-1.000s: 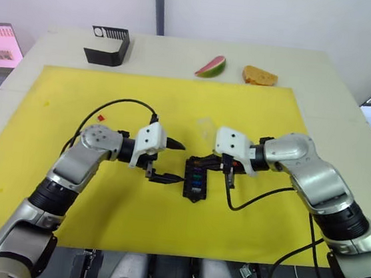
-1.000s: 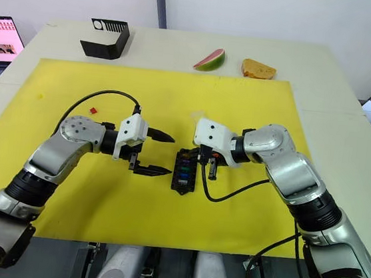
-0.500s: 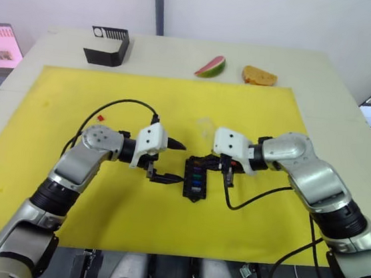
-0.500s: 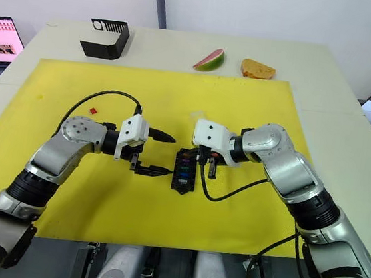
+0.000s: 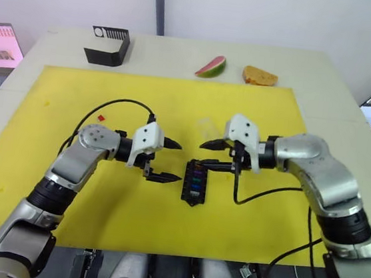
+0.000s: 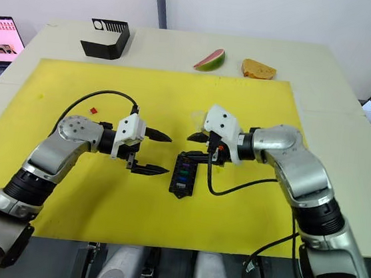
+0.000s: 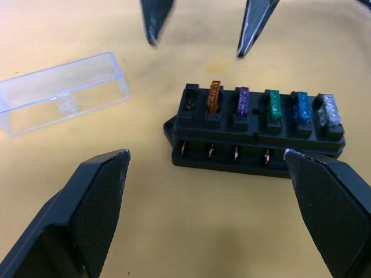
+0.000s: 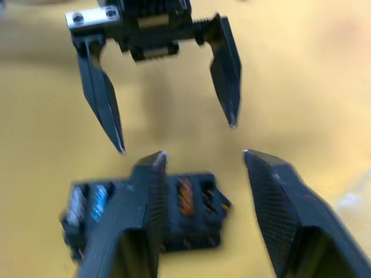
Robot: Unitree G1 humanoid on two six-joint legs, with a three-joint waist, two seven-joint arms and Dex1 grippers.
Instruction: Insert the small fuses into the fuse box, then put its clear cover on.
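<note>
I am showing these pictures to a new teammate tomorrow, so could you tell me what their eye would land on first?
Most striking is the black fuse box in the middle of the yellow mat, with a row of coloured small fuses already seated in it. The open left hand and open right hand hover on either side of it. The clear cover lies on the mat beside the box, not yet fitted.

The two eye views are looking forward and down from the head over the yellow mat (image 5: 98, 196), taking in both arms and the table's far edge. Each wrist camera is sitting close above the mat, looking along its own fingers. Both are facing inward at the fuse box (image 7: 255, 130), so each is also catching the opposite gripper; the left one is also taking in the cover (image 7: 61, 92).
</note>
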